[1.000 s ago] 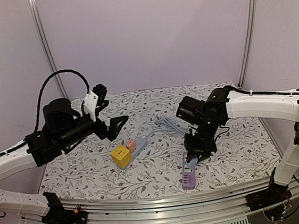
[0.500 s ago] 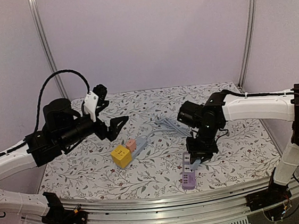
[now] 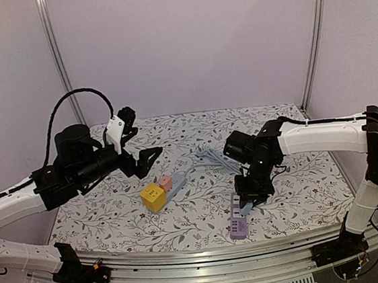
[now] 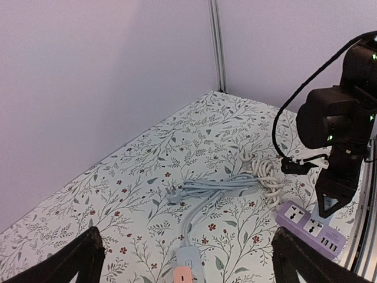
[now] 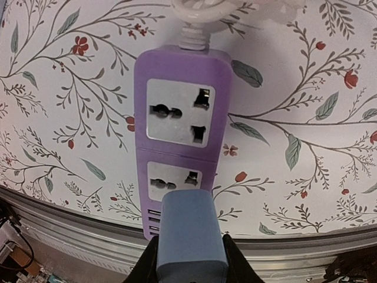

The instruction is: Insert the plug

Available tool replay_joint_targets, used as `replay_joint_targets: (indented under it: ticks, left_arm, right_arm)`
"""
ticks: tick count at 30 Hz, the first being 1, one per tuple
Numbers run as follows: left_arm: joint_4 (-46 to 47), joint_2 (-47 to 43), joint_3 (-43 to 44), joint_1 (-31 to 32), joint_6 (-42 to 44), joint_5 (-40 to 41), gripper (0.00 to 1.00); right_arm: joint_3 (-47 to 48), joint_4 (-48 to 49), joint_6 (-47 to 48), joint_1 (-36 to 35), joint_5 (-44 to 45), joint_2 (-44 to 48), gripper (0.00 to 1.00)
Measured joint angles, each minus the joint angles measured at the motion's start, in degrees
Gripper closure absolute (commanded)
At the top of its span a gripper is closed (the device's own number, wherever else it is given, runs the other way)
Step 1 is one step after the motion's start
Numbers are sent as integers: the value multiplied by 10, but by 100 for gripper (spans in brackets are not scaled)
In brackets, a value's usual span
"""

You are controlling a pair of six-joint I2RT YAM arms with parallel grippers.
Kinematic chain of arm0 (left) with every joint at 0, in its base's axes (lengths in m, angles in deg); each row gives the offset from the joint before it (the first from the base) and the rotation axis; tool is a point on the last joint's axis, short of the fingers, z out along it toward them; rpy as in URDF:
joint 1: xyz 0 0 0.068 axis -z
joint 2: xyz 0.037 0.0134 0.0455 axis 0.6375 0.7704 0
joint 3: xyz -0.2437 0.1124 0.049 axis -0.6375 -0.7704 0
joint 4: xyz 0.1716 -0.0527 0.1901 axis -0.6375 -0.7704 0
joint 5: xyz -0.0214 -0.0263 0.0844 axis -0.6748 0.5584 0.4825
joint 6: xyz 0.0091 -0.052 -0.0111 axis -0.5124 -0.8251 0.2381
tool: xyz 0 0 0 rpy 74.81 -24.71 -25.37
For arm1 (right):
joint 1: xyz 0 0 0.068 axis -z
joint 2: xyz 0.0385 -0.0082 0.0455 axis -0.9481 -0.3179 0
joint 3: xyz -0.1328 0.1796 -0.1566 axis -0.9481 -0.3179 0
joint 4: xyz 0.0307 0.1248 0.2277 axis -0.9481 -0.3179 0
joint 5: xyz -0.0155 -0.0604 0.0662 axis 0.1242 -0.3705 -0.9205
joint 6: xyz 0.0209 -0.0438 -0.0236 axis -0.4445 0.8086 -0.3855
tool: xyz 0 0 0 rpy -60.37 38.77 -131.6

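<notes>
Left gripper [image 3: 142, 134] spread wide, holding nothing, near yellow block [image 3: 153, 197] and pink block [image 3: 165, 182]. Grey cable bundle [image 3: 212, 158] mid-table. Right gripper [image 5: 191, 262] clamped on blue plug [image 5: 191, 233], pins hidden under its body. Plug sits over middle of purple power strip [image 5: 179, 135], clear of the USB ports, at lower socket; can't tell if touching

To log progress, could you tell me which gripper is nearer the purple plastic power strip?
Right. The right gripper, shut on a blue plug, is directly over the purple power strip; the left gripper is open, far off to the left.
</notes>
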Motion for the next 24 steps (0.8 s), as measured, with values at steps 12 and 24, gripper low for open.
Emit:
replay_joint_targets:
  ticks: [12,24]
  left_arm:
    - [-21,-17,-6,0,-11,0,1]
    - [-34,-17,-6,0,-10,2,0]
  right_arm:
    - [-12,19,-3,5,-3,-6,100]
    - [-12,19,-15,4,0,-6,100]
